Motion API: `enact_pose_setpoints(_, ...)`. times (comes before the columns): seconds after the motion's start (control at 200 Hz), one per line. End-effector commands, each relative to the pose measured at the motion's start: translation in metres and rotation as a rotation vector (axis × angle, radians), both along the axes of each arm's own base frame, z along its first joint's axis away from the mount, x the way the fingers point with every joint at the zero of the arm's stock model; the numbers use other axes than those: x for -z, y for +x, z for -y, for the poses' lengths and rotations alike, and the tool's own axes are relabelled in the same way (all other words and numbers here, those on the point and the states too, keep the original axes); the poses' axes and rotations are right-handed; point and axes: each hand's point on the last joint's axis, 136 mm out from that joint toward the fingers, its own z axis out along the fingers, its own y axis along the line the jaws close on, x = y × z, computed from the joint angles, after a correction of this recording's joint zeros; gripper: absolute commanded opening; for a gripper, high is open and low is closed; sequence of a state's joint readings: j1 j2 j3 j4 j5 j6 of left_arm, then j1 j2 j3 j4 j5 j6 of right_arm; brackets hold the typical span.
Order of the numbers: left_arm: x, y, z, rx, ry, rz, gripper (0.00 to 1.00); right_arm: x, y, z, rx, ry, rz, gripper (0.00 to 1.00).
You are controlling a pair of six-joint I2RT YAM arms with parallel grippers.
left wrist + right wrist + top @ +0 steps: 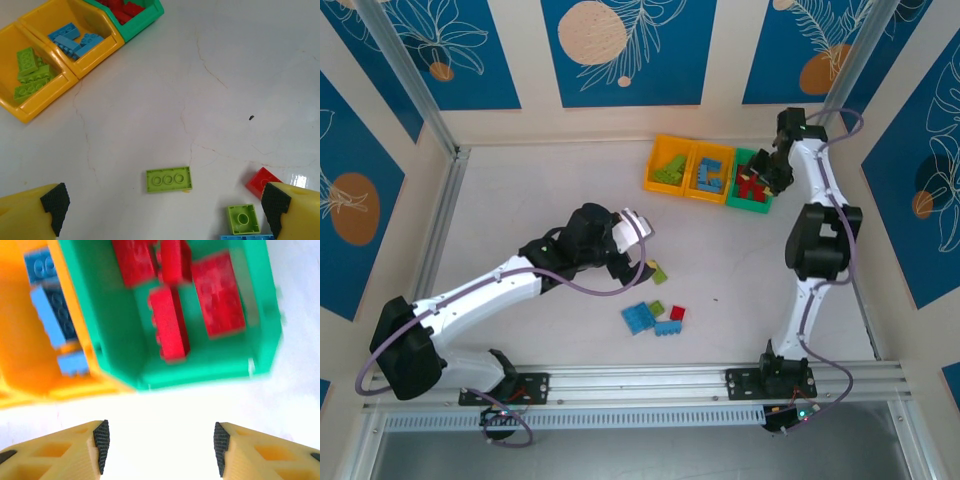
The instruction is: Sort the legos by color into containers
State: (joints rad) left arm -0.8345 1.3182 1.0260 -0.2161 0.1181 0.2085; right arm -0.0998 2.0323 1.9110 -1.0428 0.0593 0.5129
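Three joined bins stand at the back. The left orange-yellow bin (652,172) holds lime bricks, the middle orange-yellow bin (707,197) blue ones, and the green bin (748,207) red ones. Loose on the table are a flat lime brick (169,179), a small lime brick (243,219), a red brick (262,181) and two blue bricks (639,318). My left gripper (165,210) hangs open above the flat lime brick, holding nothing. My right gripper (160,445) is open and empty above the green bin (200,367), whose red bricks (170,330) are blurred.
A metal rail (700,378) runs along the near edge and a frame post (440,215) along the left. Patterned walls close in the back and sides. A small dark speck (251,118) lies on the white table between the bins and the loose bricks.
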Motion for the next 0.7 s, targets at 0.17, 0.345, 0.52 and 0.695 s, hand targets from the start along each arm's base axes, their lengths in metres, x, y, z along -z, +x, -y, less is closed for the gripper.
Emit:
enact_pose_setpoints(0.17,-0.007,-0.012,0.014,0.121,-0.02,0.049,1.0,-0.016,-0.138,-0.061,-0.092,0.118,-0.027,0.61)
enact_pose_setpoints(0.345,0.002,-0.023,0.012,0.194,0.004,0.086,1.0,0.019,-0.221,-0.12,-0.266,0.14,-0.158,0.63)
enact_pose_setpoints(0.52,0.013,-0.029,0.012,0.246,0.034,0.081,1.0,0.056,-0.259,-0.16,-0.454,0.118,-0.28,0.68)
enact_pose_setpoints(0.695,0.015,-0.028,0.012,0.231,0.024,0.074,1.0,0.081,-0.283,-0.189,-0.625,0.13,-0.357,0.76)
